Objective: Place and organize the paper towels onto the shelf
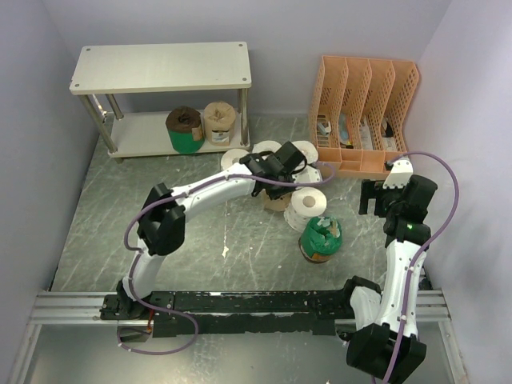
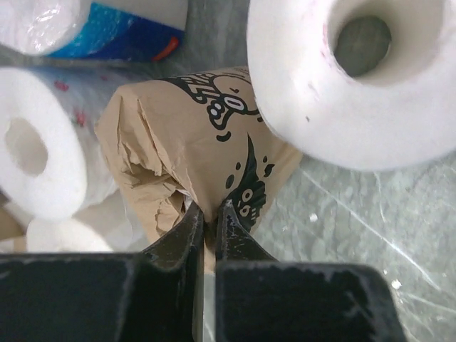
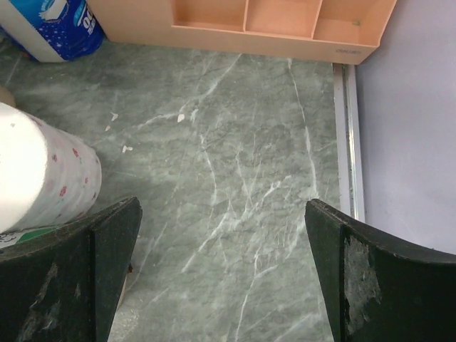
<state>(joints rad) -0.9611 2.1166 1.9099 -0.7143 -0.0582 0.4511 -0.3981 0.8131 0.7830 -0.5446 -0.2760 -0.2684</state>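
The left gripper point(image 2: 209, 214) pinches the wrap of the tan paper-wrapped towel roll point(image 2: 192, 135). The right gripper point(image 3: 222, 210) is spread wide over the grey-green desk point(image 3: 235, 128).

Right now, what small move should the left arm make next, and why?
Probably a straight lift: the left fingers are pinched shut on the crumpled wrapper of the tan printed paper-wrapped roll, and white paper rolls crowd it on both sides.
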